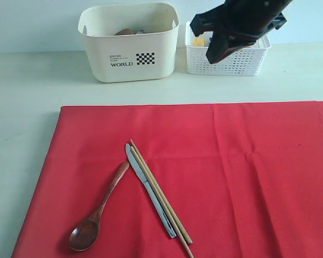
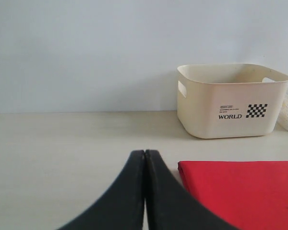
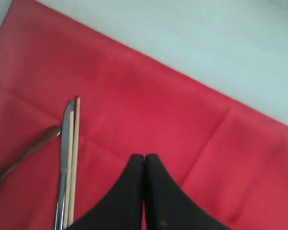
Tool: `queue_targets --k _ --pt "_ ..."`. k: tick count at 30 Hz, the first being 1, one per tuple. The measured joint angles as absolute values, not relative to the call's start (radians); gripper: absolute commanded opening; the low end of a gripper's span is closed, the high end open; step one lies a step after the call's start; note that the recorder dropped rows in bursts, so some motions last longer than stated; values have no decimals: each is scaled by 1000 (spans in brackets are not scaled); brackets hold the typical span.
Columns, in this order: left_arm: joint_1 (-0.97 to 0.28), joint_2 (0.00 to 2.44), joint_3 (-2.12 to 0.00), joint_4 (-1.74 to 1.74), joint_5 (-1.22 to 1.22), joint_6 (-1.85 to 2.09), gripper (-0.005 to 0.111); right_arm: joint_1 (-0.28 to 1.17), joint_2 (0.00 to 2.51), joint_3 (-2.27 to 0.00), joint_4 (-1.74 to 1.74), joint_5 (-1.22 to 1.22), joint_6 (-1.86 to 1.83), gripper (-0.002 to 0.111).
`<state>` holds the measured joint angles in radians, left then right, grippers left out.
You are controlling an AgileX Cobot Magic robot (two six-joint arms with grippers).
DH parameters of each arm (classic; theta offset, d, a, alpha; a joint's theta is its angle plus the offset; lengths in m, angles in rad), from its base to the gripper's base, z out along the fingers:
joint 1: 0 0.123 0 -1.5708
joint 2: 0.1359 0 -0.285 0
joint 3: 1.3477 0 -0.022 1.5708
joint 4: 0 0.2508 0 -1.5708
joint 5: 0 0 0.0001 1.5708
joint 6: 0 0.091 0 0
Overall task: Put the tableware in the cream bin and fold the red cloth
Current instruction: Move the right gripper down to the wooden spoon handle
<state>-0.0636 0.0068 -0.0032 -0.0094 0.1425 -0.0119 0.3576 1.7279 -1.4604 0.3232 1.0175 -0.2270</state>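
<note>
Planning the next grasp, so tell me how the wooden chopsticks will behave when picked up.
The wooden chopsticks look thin and rigid, so probably light and stiff. They lie as a pair close beside the silver table knife, so a pinch may catch or nudge it. Being slender sticks on the red cloth, they may roll or split apart if pushed.

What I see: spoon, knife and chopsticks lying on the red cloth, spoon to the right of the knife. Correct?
No: the exterior view shows the spoon left of the knife. Spoon, knife and chopsticks do lie on the red cloth.
</note>
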Motion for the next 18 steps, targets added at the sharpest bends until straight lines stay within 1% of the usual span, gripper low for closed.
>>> queue_targets --k 6,12,15,18 --pt "-64 7 -3 -9 143 -12 1 489 1698 -1343 325 981 -231 0" --pt "-64 7 -3 -9 143 -12 1 639 1698 -1266 306 874 -259 0" --pt "-64 7 -3 -9 143 -12 1 702 1698 -1255 299 852 -336 0" --pt "-64 7 -3 -9 143 -12 1 783 1698 -1255 304 842 -536 0"
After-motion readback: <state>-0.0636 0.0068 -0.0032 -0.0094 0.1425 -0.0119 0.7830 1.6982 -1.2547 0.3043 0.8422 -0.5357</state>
